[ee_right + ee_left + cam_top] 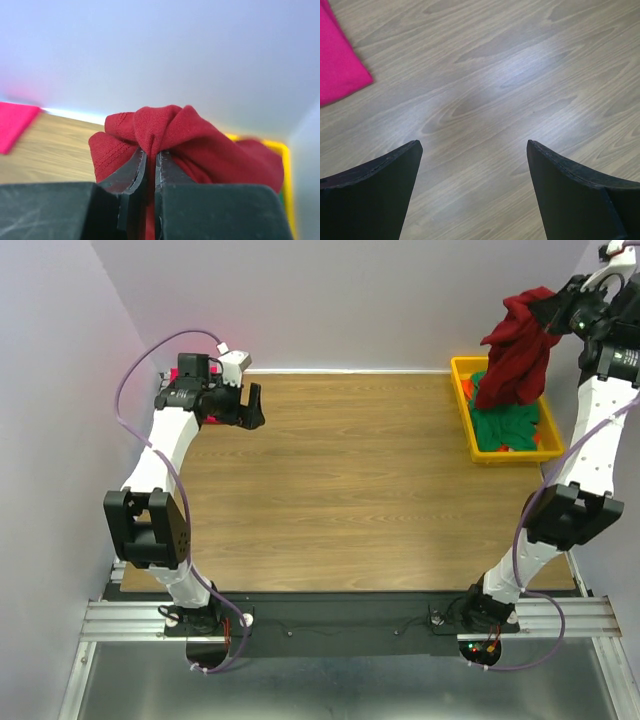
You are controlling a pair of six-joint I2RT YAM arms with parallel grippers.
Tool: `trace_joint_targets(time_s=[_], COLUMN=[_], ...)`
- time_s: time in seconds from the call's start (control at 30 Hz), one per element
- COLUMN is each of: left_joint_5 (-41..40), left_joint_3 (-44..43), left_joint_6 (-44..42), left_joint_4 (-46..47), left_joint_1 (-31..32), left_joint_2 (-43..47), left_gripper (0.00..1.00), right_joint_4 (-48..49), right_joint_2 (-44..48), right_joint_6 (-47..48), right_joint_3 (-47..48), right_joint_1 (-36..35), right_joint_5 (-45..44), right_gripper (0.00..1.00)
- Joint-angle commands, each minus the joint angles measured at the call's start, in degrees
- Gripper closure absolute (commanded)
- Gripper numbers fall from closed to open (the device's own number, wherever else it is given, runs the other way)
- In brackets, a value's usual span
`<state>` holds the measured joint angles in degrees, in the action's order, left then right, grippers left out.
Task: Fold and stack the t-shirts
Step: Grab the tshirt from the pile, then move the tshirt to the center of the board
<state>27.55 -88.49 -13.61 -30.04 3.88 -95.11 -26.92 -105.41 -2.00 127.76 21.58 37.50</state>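
Right gripper (150, 159) is clenched on a bunched fold of the maroon t-shirt (200, 142), jaws almost together with cloth pinched between them. It is a small pinch at the top, likely so the rest drops free under its own weight and comes clear of the yellow bin (462, 375). In the top view the shirt hangs from the raised right arm as a crumpled, twisted column. Its lower end is over the far part of the bin, and I can't tell if it touches what lies inside. The cloth is dark red soft knit, with a stitched hem showing left of the pinch in the wrist view. No flat panel shows, and sleeves and collar can't be told apart. My judgement is that this is the lift-out step, with the shirt next going to the open table (350, 470) for spreading, and folding of this one not yet begun. The green t-shirt (515, 428) lies crumpled in the bin, untouched. Left gripper (475, 150) is released, jaws wide with nothing between them, hovering over bare wood at the far left, probably parked out of the way. Just beside it lies the pink t-shirt (337, 65), flat on the table with a straight edge and a clean corner. It looks folded, though only part shows — so roughly one done, at least three to go.
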Motion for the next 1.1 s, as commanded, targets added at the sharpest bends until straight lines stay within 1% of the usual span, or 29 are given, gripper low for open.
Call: trace_joint_targets(time_s=[0.0, 0.1, 0.17, 0.23, 0.27, 0.3, 0.37, 0.4, 0.43, 0.47, 0.5, 0.53, 0.57, 0.6, 0.63, 0.67, 0.73, 0.77, 0.8, 0.83, 0.87, 0.9, 0.93, 0.97, 1.0, 1.07], left_joint_5=[5.0, 6.1, 6.8, 8.0, 8.5, 9.2, 10.0, 10.8, 10.8, 11.0, 11.4, 11.9, 12.5, 13.7, 14.4, 14.9, 13.6, 12.7, 10.5, 9.2, 7.7, 5.5, 4.5, 3.2, 2.3, 2.1], left_joint_3=[0.4, 0.7, 0.8, 1.2, 1.5, 2.2, 3.2, 4.6, 5.3, 6.6, 7.2, 7.8, 8.3, 9.5, 10.2, 10.7, 12.6, 13.2, 14.5, 15.1, 15.7, 16.8, 17.4, 17.7, 17.9, 17.4], left_joint_6=[1.0, 1.4, 1.5, 1.6, 1.6, 1.5, 1.2, 0.6, 0.3, -0.2, -0.7, -1.2, -1.8, -2.5, -4.2, -5.0, -6.6, -9.0, -10.2, -13.1, -14.3, -15.2, -15.9, -16.3, -16.8, -16.9], left_joint_4=[2.5, 3.0, 3.0, 3.1, 3.1, 3.4, 3.8, 4.3, 4.6, 4.9, 5.0, 5.1, 5.2, 5.3, 5.3, 5.3, 5.5, 5.3, 5.1, 4.9, 4.6, 4.4, 4.6, 4.6, 4.7, 4.6], left_joint_1=[-1.3, -2.5, -3.2, -3.4, -5.0, -5.3, -6.2, -6.4, -6.6, -6.6, -6.6, -6.6, -6.6, -6.6, -6.5, -6.4, -5.5, -4.9, -4.1, -1.5, -0.2, 2.5, 3.8, 5.2, 6.8, 8.2], left_joint_2=[5.8, 7.7, 9.1, 10.0, 10.6, 11.7, 13.4, 14.2, 14.7, 15.7, 16.2, 16.6, 17.3, 17.7, 18.2, 18.5, 18.7, 18.6, 18.3, 18.0, 17.2, 16.8, 15.5, 15.5, 13.6, 9.8], left_gripper=[0.02, 0.02, 0.02, 0.02, 0.02, 0.02, 0.02, 0.02, 0.02, 0.01, 0.01, 0.01, 0.01, 0.01, 0.01, 0.01, 0.01, 0.01, 0.01, 0.02, 0.03, 0.05, 0.06, 0.08, 0.1, 0.12], right_joint_4=[4.5, 5.4, 5.7, 6.5, 6.6, 7.0, 7.1, 7.1, 7.1, 7.1, 7.0, 6.8, 6.9, 6.8, 6.7, 6.4, 5.7, 5.2, 4.5, 4.4, 4.3, 4.2, 4.2, 4.1, 3.9, 3.8], right_joint_2=[4.0, 6.3, 9.1, 11.0, 13.0, 13.9, 16.6, 17.7, 18.6, 20.2, 21.0, 21.7, 22.7, 23.7, 24.2, 24.4, 25.0, 25.1, 25.2, 25.3, 25.2, 25.2, 24.6, 24.2, 23.8, 21.5], right_joint_6=[-6.6, -8.0, -8.5, -9.8, -10.1, -10.7, -11.9, -12.3, -13.2, -14.2, -15.5, -15.9, -15.1, -14.4, -12.6, -11.8, -10.8, -9.1, -8.5, -7.6, -6.8, -6.2, -4.9, -3.8, -3.1, -1.4], right_joint_3=[2.6, 2.8, 1.2, -1.2, -2.6, -6.3, -10.4, -15.6, -18.0, -23.2, -25.5, -28.7, -31.1, -33.2, -36.7, -38.1, -41.1, -43.7, -45.0, -48.2, -49.7, -51.3, -54.8, -56.3, -58.0, -60.0], right_joint_1=[-2.7, -7.2, -11.4, -14.1, -15.3, -17.5, -20.2, -20.9, -21.1, -21.2, -21.2, -21.0, -20.4, -20.4, -20.4, -20.4, -20.4, -20.4, -20.4, -20.4, -20.4, -20.4, -20.4, -20.4, -20.5, -20.6], right_joint_5=[8.9, 9.4, 8.2, 7.9, 7.8, 7.7, 8.1, 8.5, 8.5, 7.3, 5.1, 2.4, -0.8, -1.9, -2.6, -3.1, -4.9, -5.4, -5.4, -4.8, -3.9, -3.2, -1.9, -1.3, -1.2, 0.0], right_gripper=[0.99, 0.99, 0.99, 0.99, 0.99, 0.99, 0.99, 1.0, 0.98, 0.68, 0.49, 0.34, 0.22, 0.08, 0.06, 0.06, 0.06, 0.06, 0.09, 0.09, 0.12, 0.13, 0.14, 0.16, 0.19, 0.21])
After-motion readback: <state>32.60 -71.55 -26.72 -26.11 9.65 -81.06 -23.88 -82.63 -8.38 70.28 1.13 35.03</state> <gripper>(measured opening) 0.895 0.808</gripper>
